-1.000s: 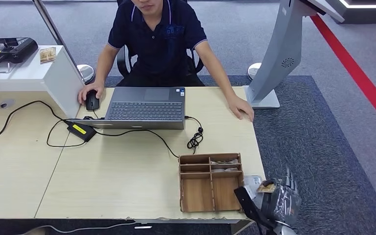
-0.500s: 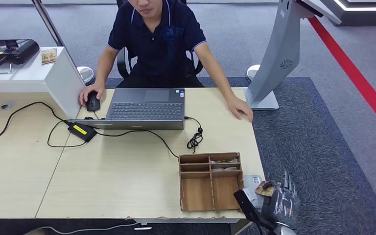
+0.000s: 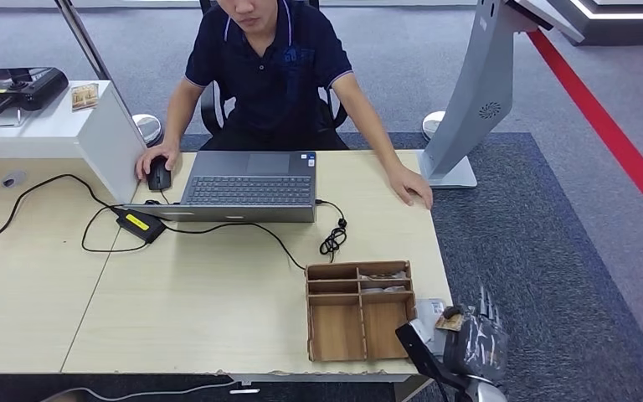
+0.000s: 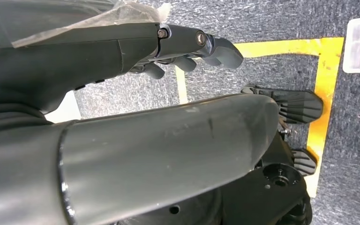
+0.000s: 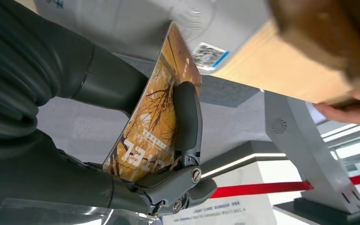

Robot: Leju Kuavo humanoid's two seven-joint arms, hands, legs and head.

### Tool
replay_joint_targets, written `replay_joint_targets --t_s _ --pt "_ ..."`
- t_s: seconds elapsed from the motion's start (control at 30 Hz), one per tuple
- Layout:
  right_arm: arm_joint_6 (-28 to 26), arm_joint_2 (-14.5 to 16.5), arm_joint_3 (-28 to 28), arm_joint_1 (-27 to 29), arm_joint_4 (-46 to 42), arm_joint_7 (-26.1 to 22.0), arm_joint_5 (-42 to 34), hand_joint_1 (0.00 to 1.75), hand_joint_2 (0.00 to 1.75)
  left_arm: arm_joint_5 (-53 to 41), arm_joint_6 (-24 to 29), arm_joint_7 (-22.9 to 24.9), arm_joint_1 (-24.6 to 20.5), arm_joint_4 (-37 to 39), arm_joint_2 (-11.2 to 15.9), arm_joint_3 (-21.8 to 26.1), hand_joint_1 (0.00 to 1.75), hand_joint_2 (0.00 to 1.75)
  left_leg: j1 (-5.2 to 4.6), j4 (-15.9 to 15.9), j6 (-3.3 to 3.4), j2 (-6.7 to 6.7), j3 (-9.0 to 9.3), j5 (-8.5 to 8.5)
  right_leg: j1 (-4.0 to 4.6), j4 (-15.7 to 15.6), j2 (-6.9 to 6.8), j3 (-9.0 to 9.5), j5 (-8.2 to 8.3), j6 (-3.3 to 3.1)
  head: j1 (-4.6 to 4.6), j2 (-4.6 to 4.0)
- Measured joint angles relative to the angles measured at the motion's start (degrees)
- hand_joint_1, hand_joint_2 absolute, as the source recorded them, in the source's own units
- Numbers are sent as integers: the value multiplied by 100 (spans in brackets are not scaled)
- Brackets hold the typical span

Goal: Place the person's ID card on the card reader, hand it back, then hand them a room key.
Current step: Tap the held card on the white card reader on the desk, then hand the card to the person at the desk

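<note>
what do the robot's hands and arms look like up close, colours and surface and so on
The right hand is dark grey, with a ribbed cover, a thick smooth thumb and lighter grey linkage joined by silver screws. The left hand is the same dark grey, with screw heads at its joints and clear plastic wrap over its ribbed cover. In the head view the right hand looks glossy under film.

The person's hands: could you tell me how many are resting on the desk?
2: one hand on the mouse beside the laptop, the other hand flat near the desk's far right corner.
</note>
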Motion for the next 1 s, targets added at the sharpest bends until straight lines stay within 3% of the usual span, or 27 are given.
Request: replay_joint_targets --t_s 0.27,0.47,0.7,1.0 --pt "-4 361 -169 -71 -595 -936 -176 175 175 -31 -11 0 0 1 0 -2 0 0 1 0 -2 -1 -18 1 1 4 0 -16 -1 0 0 1" --pt "-5 545 -186 -123 -1028 -1116 -295 175 175 -58 -27 0 1 1 1 -3 0 0 0 0 -2 -1 -29 1 0 5 0 -22 -1 0 0 1" --pt "-2 716 188 -427 -1767 -853 -460 175 175 -162 -120 0 -7 3 15 -19 0 0 0 0 -2 -1 -31 2 0 6 -1 -25 -1 0 1 1" --pt "7 1033 613 -654 -2210 -1421 -680 175 175 -210 -124 0 -13 3 15 -30 0 0 3 0 -3 -1 -33 2 3 8 -1 -29 -2 -1 0 0"
